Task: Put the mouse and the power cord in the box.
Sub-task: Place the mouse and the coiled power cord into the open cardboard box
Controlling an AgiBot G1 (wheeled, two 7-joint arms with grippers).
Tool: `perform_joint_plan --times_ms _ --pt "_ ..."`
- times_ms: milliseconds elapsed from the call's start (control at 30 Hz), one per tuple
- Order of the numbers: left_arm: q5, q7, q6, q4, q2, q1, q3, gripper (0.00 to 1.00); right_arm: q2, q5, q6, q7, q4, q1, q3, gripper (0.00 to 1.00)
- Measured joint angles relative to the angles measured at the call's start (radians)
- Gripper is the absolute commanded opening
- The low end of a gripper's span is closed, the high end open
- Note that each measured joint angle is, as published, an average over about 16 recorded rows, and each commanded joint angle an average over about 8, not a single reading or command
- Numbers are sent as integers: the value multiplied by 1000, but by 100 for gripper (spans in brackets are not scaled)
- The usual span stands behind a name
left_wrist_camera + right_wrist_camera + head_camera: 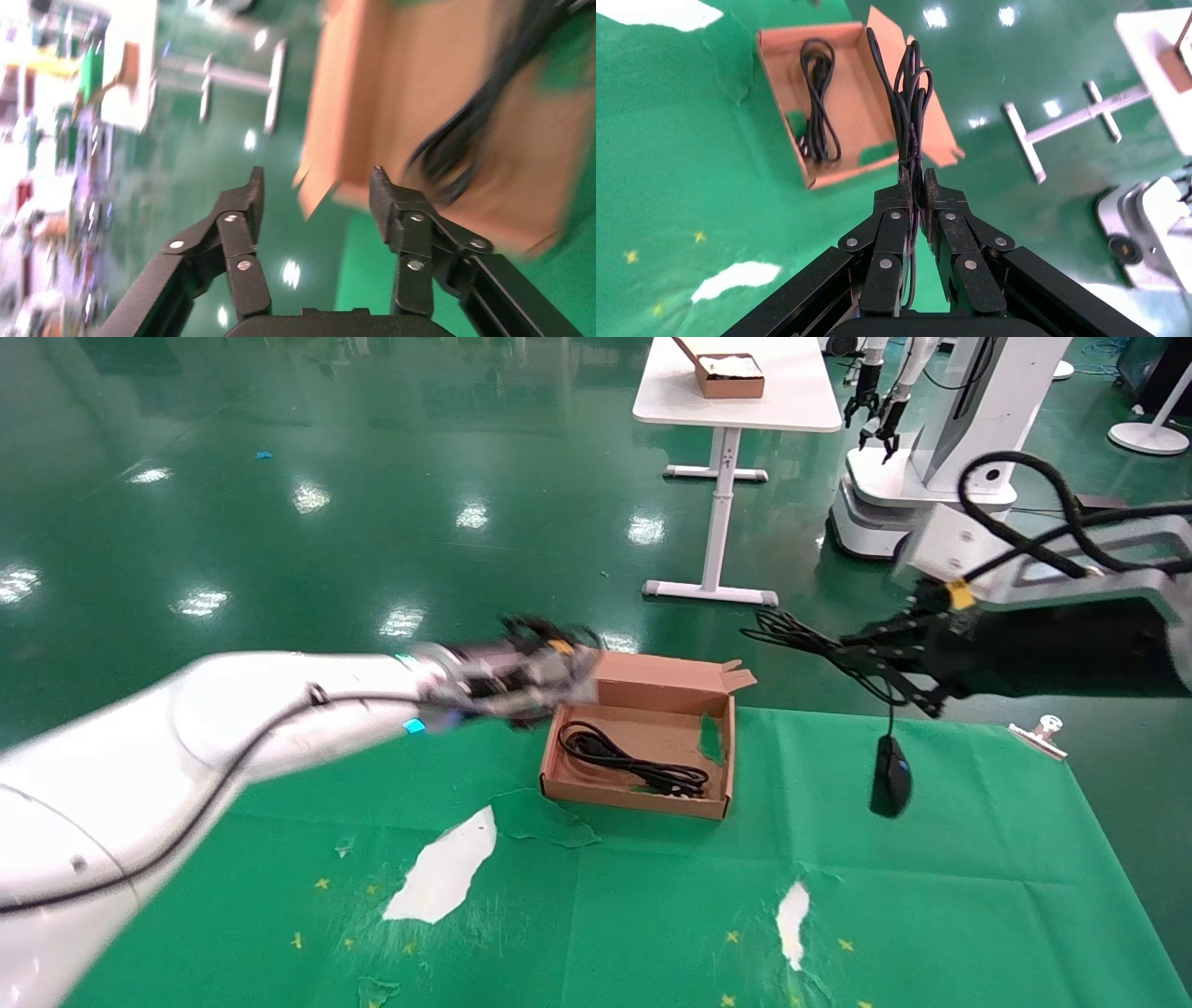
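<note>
The green mat (931, 896) spreads across the work surface, torn through to white in a couple of patches, and on it sits the box (652, 684), the open brown carton that anchors everything here. Inside the box lies the power cord (633, 761) (819, 98), its thick black loops stretched along the floor of the carton, plainly visible from the right wrist too. The left gripper (316, 200) hangs at the box's far left corner, just outside the rim, its fingers spread apart with nothing between them. Over on the other side, right of the box and raised above the mat, the right gripper (918, 184) is pinched tight on the bundled thin cable of the mouse (891, 777). And there is the mouse itself, dangling on its cable below that gripper, to the right of the box, clear of the carton's wall; whether it touches the mat is hard to tell. A small metal clip (1040, 733) lies at the mat's edge, farther right of the box.
</note>
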Motion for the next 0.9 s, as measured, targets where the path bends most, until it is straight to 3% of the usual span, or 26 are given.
perform_joint_plan --times_ms 333,700,900 --pt "-18 19 -39 239 -50 -96 -8 100 -179 -3 92 -124 -168 25 -29 0" --pt "-20 49 -42 341 -59 -130 -13 100 -471 0 276 -360 -588 66 -67 0" --pt "-28 64 -41 352 -55 -131 -19 100 -567 28 348 -452 -780 82 -112 0"
